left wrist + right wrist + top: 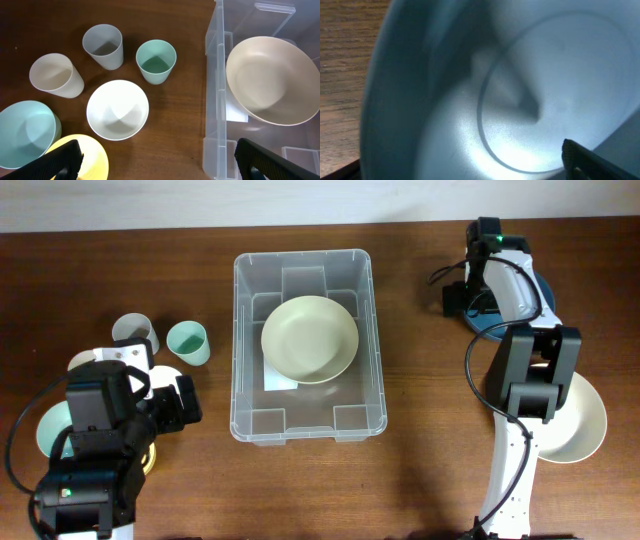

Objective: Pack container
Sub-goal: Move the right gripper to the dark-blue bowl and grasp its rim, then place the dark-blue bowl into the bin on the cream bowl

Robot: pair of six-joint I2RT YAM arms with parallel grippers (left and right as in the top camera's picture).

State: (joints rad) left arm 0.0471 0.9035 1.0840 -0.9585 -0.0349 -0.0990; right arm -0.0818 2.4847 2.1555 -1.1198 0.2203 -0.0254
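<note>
As the step stood: one cream bowl [310, 338] lay in the container [237, 350], mid-table; other dishes sat outside it.
Left gripper [165, 162]: wide open, empty, near the green cup [156, 61].
Right gripper [465, 170]: jaws wide, low inside the blue bowl [585, 420], no grip evident.
Next move: likely closing on the blue bowl's rim, then carrying it to the container.

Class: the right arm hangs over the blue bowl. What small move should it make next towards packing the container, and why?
Probably lower the right gripper until one jaw sits inside the rim of the blue bowl, then close. Its jaws stand wide, its wrist view is filled by the bowl's inside, and the container has room around its pale bowl.
</note>
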